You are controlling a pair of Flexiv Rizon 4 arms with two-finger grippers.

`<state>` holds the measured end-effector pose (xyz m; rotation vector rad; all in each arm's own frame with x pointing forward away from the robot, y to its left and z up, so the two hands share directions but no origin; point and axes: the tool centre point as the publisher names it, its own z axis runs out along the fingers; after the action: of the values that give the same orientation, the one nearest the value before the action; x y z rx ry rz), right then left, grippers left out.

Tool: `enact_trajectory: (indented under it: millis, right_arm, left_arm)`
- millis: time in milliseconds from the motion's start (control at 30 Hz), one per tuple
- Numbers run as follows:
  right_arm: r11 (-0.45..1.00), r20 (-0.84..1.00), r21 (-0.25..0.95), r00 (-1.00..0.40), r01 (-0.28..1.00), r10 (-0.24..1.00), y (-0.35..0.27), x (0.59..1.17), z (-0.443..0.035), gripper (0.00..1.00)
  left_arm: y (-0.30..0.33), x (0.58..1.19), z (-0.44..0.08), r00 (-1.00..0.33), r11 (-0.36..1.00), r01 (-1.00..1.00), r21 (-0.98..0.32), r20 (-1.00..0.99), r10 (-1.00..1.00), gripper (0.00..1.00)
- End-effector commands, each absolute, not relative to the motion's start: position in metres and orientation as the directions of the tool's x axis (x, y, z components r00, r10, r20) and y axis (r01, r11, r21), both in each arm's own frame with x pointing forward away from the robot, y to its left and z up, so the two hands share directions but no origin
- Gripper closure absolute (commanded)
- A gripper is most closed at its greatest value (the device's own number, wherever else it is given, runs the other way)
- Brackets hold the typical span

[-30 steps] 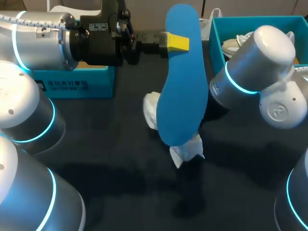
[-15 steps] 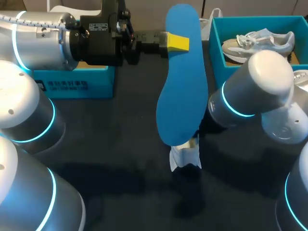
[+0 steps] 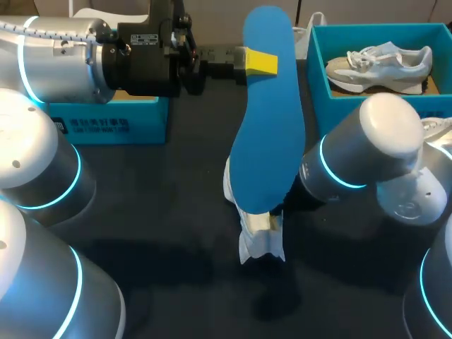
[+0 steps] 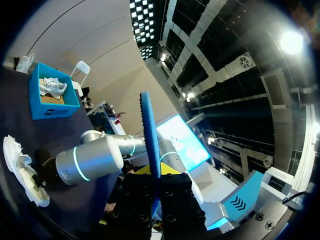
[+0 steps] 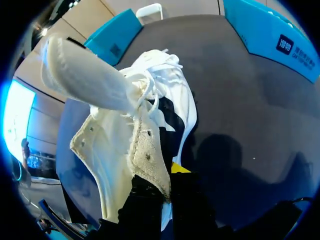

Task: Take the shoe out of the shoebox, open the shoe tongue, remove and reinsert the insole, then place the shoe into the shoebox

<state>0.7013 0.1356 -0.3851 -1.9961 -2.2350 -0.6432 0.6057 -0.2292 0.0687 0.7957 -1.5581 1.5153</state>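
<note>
- Nearest, toward the middle of the table [image 3: 169, 212]: the white shoe [image 3: 260, 240], mostly hidden from above by the insole, with only a white part showing at the near end.
- Clamped at the rim of the shoe's opening by the right gripper [image 5: 162, 186], with fabric pinched between its fingers [image 5: 181, 168]. Probably meant to steady the shoe and hold its mouth wide, with what looks like the tongue [image 5: 85, 75] thrown outward and the laces loose.
- Above that, held up off the table and apart from the shoe: the blue insole [image 3: 267, 120], running near to far with its near end over the shoe. Seemingly lined up for sliding back in.
- Grasped at the insole's far end by the left gripper [image 4: 155, 180], fingers closed on both faces, which leaves the long free end to lead into the shoe.
- Far right: the teal shoebox [image 3: 316, 67], open, with a second shoe [image 3: 381, 58] lying inside. Likely left open for the final placing.
- Far left, under the left arm: another teal box [image 3: 106, 123].
</note>
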Motion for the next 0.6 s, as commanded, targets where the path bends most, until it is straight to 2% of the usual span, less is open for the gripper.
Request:
enact_trajectory:
  millis: [33,100,133,167,200,433,600]
  right_arm:
    - [0.064,0.346,0.255,-0.153,0.965,0.926,0.141,0.702,-0.400,1.00]
    - [0.060,0.358,0.251,-0.150,0.966,0.922,0.142,0.702,-0.402,1.00]
    - [0.056,0.363,0.251,-0.148,0.966,0.920,0.142,0.702,-0.402,0.76]
    - [0.041,0.370,0.248,-0.134,0.968,0.920,0.141,0.701,-0.400,0.17]
    - [0.041,0.369,0.247,-0.133,0.968,0.920,0.141,0.700,-0.398,0.00]
    - [-0.020,0.454,0.276,-0.113,0.961,0.884,0.138,0.688,-0.367,0.00]
    - [-0.027,0.534,0.219,-0.097,0.975,0.840,0.132,0.676,-0.341,0.00]
  left_arm:
    - [-0.231,0.607,0.069,-0.479,0.085,-0.870,-0.486,0.873,0.092,1.00]
    - [-0.231,0.607,0.069,-0.479,0.085,-0.870,-0.486,0.873,0.092,1.00]
    - [-0.231,0.607,0.069,-0.479,0.085,-0.870,-0.486,0.873,0.092,1.00]
    - [-0.231,0.607,0.069,-0.479,0.085,-0.870,-0.486,0.873,0.092,1.00]
    - [-0.231,0.607,0.069,-0.479,0.085,-0.870,-0.486,0.873,0.092,1.00]
    - [-0.231,0.607,0.069,-0.479,0.085,-0.870,-0.486,0.873,0.092,1.00]
    - [-0.231,0.607,0.069,-0.479,0.085,-0.870,-0.486,0.873,0.092,1.00]
